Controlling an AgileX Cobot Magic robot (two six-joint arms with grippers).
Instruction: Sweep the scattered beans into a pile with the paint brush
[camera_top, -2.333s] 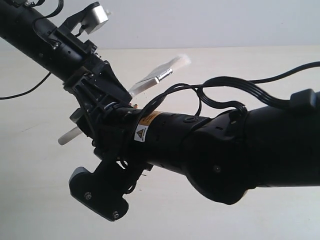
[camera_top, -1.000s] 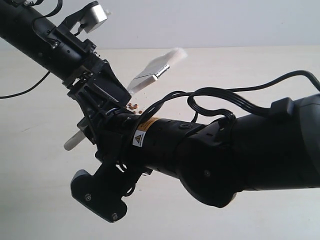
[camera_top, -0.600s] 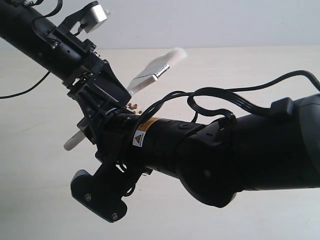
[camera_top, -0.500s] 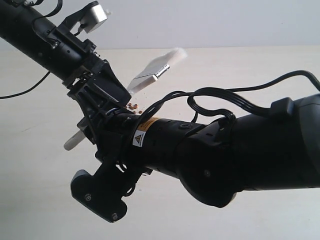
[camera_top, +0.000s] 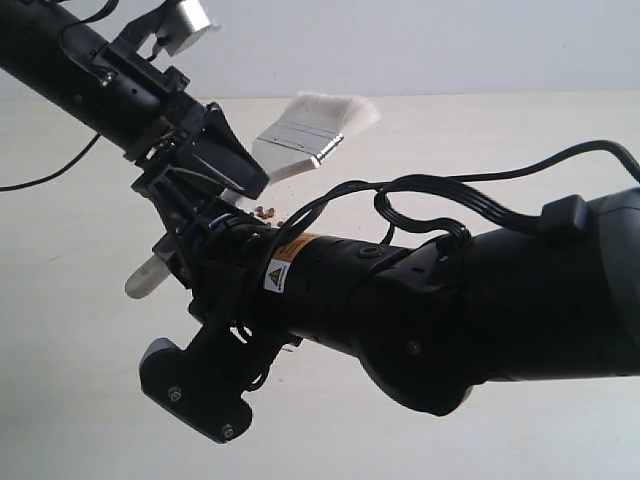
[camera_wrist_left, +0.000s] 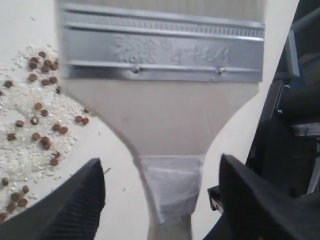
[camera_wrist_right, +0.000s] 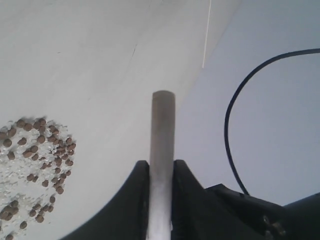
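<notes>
The paint brush (camera_wrist_left: 162, 112) lies face-on in the left wrist view, with its silver ferrule (camera_wrist_left: 162, 47) above the pale wood and a white wrap lower on the handle. My left gripper (camera_wrist_left: 160, 160) is open, its fingers (camera_wrist_left: 75, 205) standing wide on either side and clear of the handle. My right gripper (camera_wrist_right: 161, 163) is shut on the brush handle (camera_wrist_right: 163, 125), seen edge-on. Reddish-brown beans (camera_wrist_left: 35, 125) mixed with pale crumbs lie scattered on the table beside the brush. In the exterior view only a few beans (camera_top: 265, 211) show, under the raised brush (camera_top: 300, 135).
The pale table (camera_top: 80, 380) stretches all round. The bulky right arm (camera_top: 450, 310) and its looping black cable (camera_top: 450, 190) fill the exterior view's centre and right. The left arm (camera_top: 90, 80) crosses the upper left. A thin black cable (camera_top: 50, 175) lies at the far left.
My left gripper has opened and let go of the brush, lifting slightly. The brush has turned, so its flat face and ferrule show more broadly. My right gripper has just closed on the handle.
</notes>
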